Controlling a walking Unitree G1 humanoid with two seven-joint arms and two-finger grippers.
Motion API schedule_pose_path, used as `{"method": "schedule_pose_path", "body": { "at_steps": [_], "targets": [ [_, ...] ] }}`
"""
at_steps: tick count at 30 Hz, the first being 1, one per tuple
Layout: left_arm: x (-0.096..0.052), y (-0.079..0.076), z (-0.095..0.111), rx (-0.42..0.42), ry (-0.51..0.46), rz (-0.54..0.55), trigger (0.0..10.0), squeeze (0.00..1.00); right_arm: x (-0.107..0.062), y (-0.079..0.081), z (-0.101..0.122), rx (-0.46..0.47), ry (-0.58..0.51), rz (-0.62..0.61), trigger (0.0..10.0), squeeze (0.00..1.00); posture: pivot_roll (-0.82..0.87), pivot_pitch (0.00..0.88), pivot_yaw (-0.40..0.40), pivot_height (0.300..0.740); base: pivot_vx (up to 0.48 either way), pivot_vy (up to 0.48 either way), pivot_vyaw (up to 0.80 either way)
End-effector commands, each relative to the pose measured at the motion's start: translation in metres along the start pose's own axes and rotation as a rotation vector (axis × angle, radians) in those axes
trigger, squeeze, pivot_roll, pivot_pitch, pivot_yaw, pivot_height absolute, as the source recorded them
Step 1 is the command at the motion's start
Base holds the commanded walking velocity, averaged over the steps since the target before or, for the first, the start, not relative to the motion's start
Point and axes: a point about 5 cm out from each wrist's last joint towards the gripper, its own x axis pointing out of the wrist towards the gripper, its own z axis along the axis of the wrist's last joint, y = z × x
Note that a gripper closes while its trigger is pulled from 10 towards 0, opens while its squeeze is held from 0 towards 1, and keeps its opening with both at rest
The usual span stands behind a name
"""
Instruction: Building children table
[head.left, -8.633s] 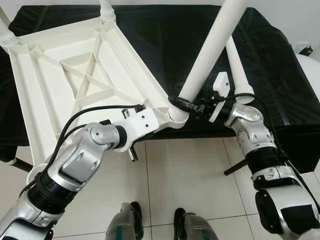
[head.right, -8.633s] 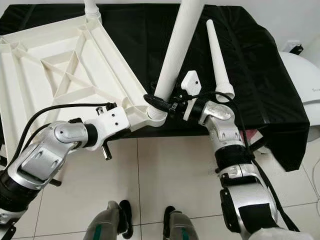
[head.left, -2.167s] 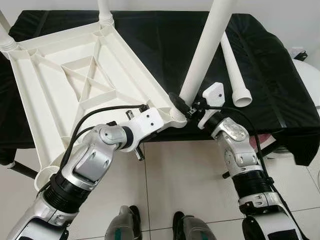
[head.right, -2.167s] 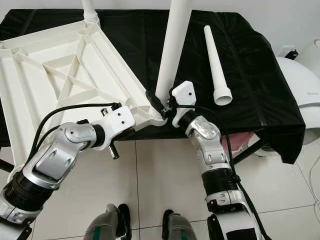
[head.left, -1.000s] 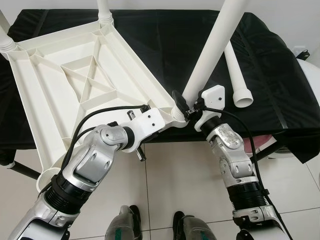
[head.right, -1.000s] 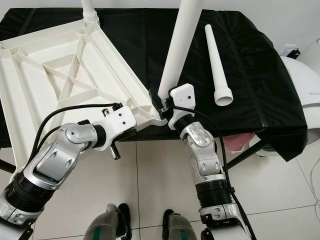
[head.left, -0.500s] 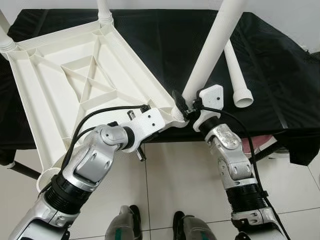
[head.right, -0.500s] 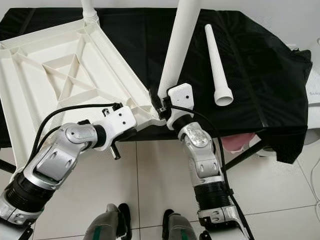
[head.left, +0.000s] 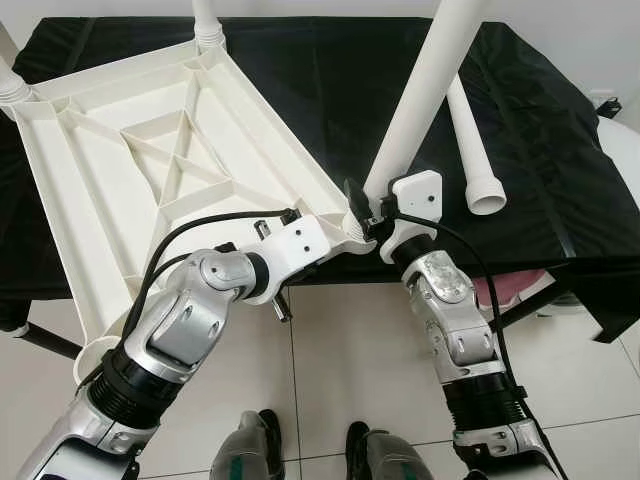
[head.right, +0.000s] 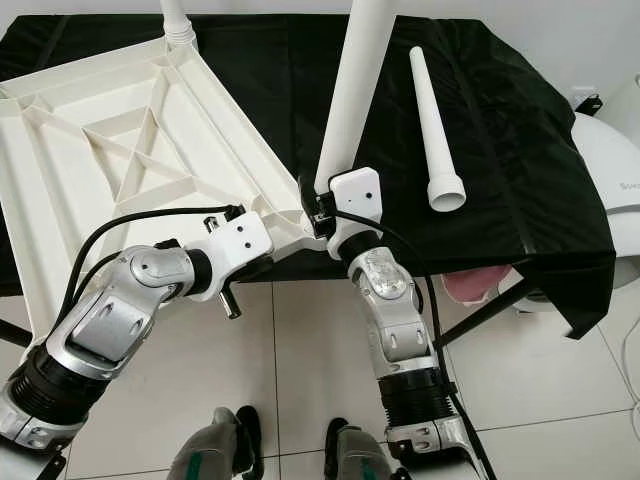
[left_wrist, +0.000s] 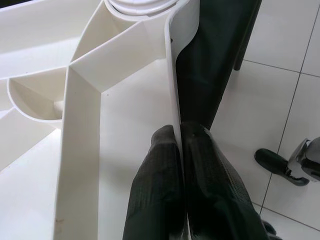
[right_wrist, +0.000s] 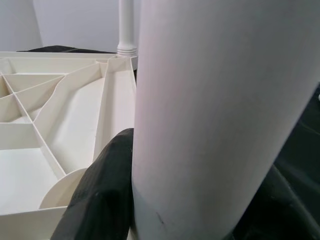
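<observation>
Left hand (left_wrist: 179, 150): fingers pinched closed on the thin side rim of the upturned white tabletop (head.left: 140, 160), near its front corner; one finger seen on each face of the rim in the left wrist view. Right hand (head.left: 362, 212): black fingers (right_wrist: 97, 195) clamped around the base of the white leg (head.left: 425, 90), which is stood tilted in that front corner socket. The tabletop is laid ribbed underside up on the bench (head.left: 320, 70), draped in black cloth, its near corner overhanging the tiled floor (head.left: 340, 350). A spare leg (head.right: 432, 120) is laid flat on the cloth, just beyond the right hand.
</observation>
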Motion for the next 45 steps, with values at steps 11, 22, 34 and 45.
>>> {"method": "schedule_pose_path", "body": {
  "at_steps": [11,22,34,45],
  "targets": [
    [-0.003,0.003,0.014,0.047,-0.048,0.074,10.0,0.0,-0.001,0.008,-0.01,0.009,0.06,-0.047,10.0,0.0,-0.08,0.201,-0.04,0.74,0.0,0.0,0.0],
    [-0.004,0.003,0.014,0.048,-0.049,0.074,10.0,0.0,-0.001,0.011,-0.011,-0.007,0.071,-0.148,10.0,0.0,-0.08,0.2,-0.04,0.74,0.0,0.0,0.0],
    [-0.003,0.002,0.014,0.05,-0.05,0.071,10.0,0.0,-0.005,0.011,-0.016,-0.028,0.098,-0.26,10.0,0.0,-0.08,0.193,-0.042,0.74,0.0,0.0,0.0],
    [-0.003,0.001,0.015,0.048,-0.049,0.072,10.0,0.0,-0.005,0.01,-0.019,-0.087,0.14,-0.375,10.0,0.0,-0.07,0.192,-0.044,0.74,0.0,0.0,0.0]
  ]
}}
